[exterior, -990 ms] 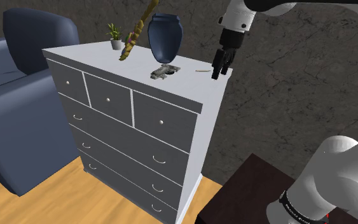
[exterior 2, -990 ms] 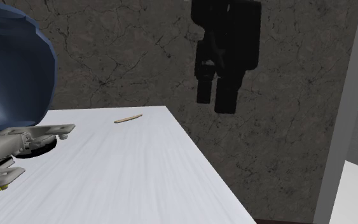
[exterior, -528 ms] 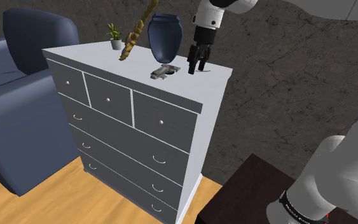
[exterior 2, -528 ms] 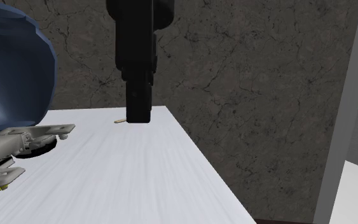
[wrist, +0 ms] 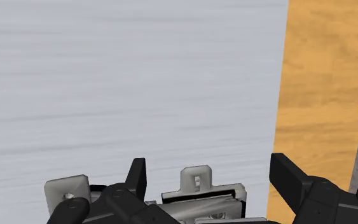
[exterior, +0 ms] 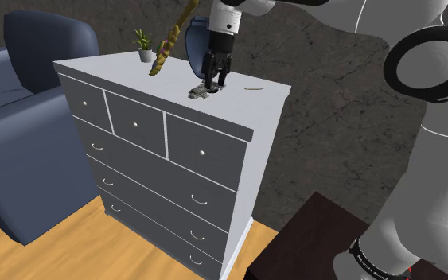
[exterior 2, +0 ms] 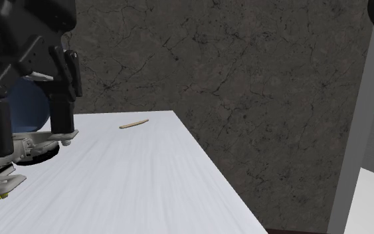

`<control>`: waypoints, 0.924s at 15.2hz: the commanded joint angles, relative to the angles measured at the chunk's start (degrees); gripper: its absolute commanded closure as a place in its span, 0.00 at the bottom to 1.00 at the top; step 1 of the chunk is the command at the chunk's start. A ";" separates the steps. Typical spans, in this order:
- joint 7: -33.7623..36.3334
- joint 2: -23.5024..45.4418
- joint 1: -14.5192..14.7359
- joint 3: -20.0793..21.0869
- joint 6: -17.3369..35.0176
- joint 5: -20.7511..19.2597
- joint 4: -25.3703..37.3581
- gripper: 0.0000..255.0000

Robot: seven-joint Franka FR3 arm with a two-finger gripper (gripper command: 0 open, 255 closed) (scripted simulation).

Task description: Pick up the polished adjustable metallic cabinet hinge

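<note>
The metallic cabinet hinge [exterior: 204, 92] lies on the white dresser top [exterior: 118, 75], just in front of a dark blue vase [exterior: 203, 40]. My black gripper [exterior: 213, 80] hangs right over it, pointing down, fingers open. In the second exterior view the gripper [exterior 2: 29, 133] stands at the left with one finger [exterior 2: 62, 110] reaching down to the hinge [exterior 2: 2, 159]. In the wrist view the hinge [wrist: 199, 191] lies below the spread fingers [wrist: 292, 181] of the gripper [wrist: 208, 164], not clasped.
A small tan stick [exterior: 252, 88] lies near the dresser's far corner, also in the second exterior view [exterior 2: 133, 123]. A potted plant [exterior: 144, 44] and a leaning knobbly branch [exterior: 170, 38] stand at the back. A blue armchair [exterior: 23, 119] is beside the dresser; wooden floor [wrist: 317, 95] below the edge.
The gripper has swung from beyond the dresser's far corner, past the small stick, to a spot directly above the hinge. The hinge has not moved.
</note>
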 commanded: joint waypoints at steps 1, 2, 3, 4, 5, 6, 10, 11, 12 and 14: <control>-0.11 7.60 0.01 0.34 -3.78 0.58 10.85 0.00; -0.09 7.97 0.01 0.39 -3.97 0.59 11.39 0.00; -0.22 7.57 0.02 0.39 -2.98 0.59 9.98 0.00; -0.36 7.20 0.05 0.38 -2.01 0.58 8.63 0.00; -0.49 6.86 0.07 0.38 -1.06 0.58 7.34 0.00; -0.61 6.55 0.09 0.37 -0.13 0.58 6.09 0.00; -1.05 5.66 0.16 0.35 3.06 0.59 1.98 0.00; -1.05 5.67 0.16 0.35 3.06 0.59 1.99 0.00; -1.01 5.60 0.20 0.36 3.14 0.59 1.84 1.00; -1.01 5.54 0.20 0.37 3.23 0.59 1.70 1.00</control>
